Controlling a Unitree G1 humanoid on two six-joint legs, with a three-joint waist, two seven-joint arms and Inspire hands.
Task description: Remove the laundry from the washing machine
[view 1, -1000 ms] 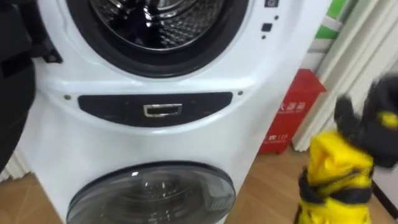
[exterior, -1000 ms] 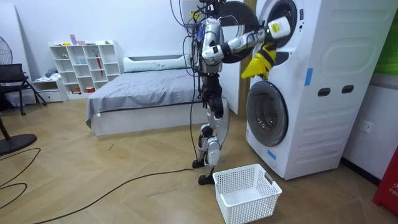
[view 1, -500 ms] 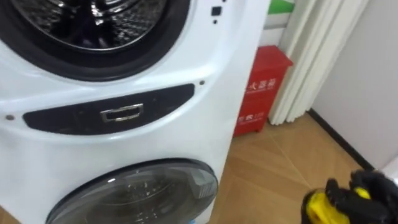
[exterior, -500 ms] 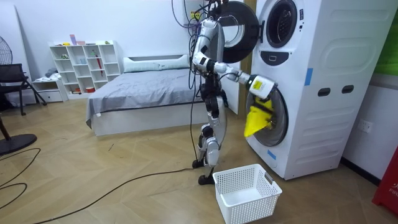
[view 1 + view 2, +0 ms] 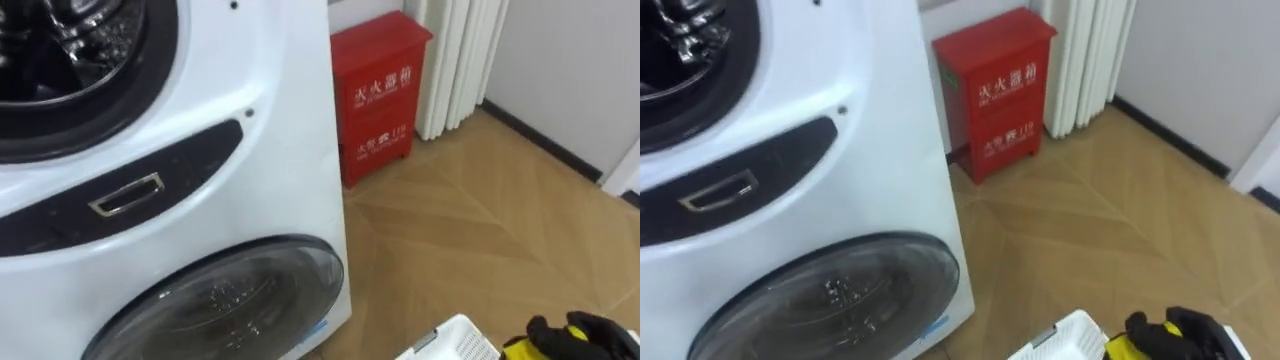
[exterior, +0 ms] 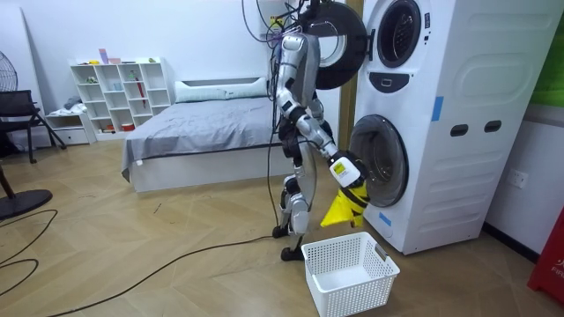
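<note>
The robot stands facing the stacked washing machine (image 6: 423,132), whose upper door (image 6: 339,44) is swung open, and its right arm has just swept down. A second ago the right hand (image 6: 350,179) was up at the open drum with the yellow garment (image 6: 341,210) dangling from it. Half a second ago it hung level with the lower door (image 6: 381,167). Now it sits in the lower middle of the room view, with the cloth hanging just above the white laundry basket (image 6: 348,273) on the floor.

The head has swung round too. In the eye views the upper drum (image 5: 50,40) has slid off to the upper left and the basket's corner pokes in at the bottom edge. The dark fingers (image 5: 560,335) show in the lower right corner, curled tight round the yellow cloth. A red cabinet (image 5: 380,95) stands in the upper middle, beyond the machine.

So the garment is out of the drum and, I'd judge, nearly delivered. What remains is to bring it squarely over the basket and let go.
</note>
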